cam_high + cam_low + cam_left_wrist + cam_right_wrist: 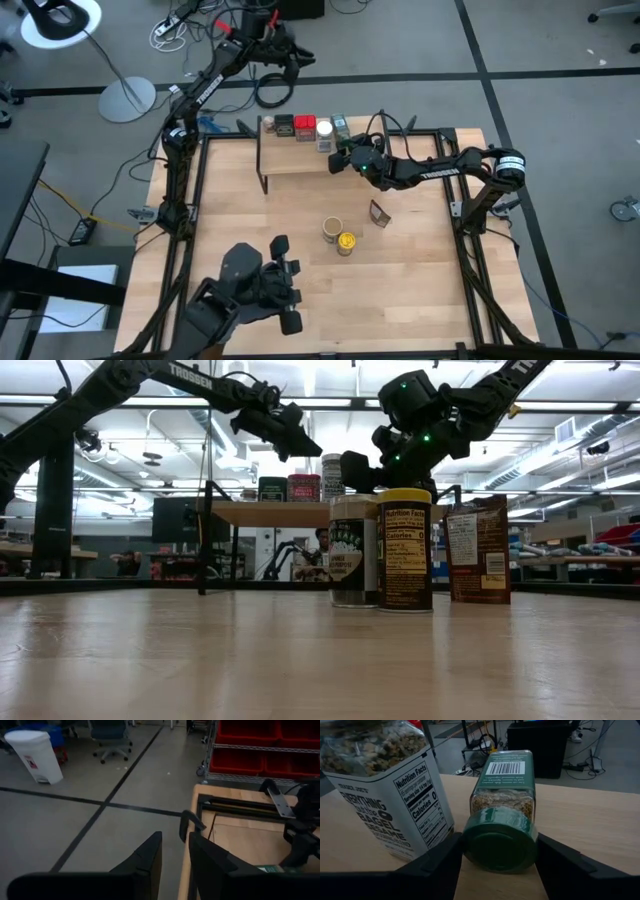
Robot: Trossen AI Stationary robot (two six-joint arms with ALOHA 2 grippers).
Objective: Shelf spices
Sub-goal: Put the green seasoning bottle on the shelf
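My right claw point(495, 857) pinches the green jar point(502, 810) by its lid, lying on the shelf point(300, 160) just beside the white-lidded jar point(324, 129). I judge I should stand it upright without nudging that neighbour, then let go.

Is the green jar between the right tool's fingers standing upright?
No, the green jar lies on its side on the shelf, lid toward the camera.

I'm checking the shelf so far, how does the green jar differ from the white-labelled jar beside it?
The green jar has a green lid and sits between the right gripper fingers; the white-labelled jar stands free. The green jar has a barcode label; the white-labelled one has a nutrition panel. Both are on the shelf.
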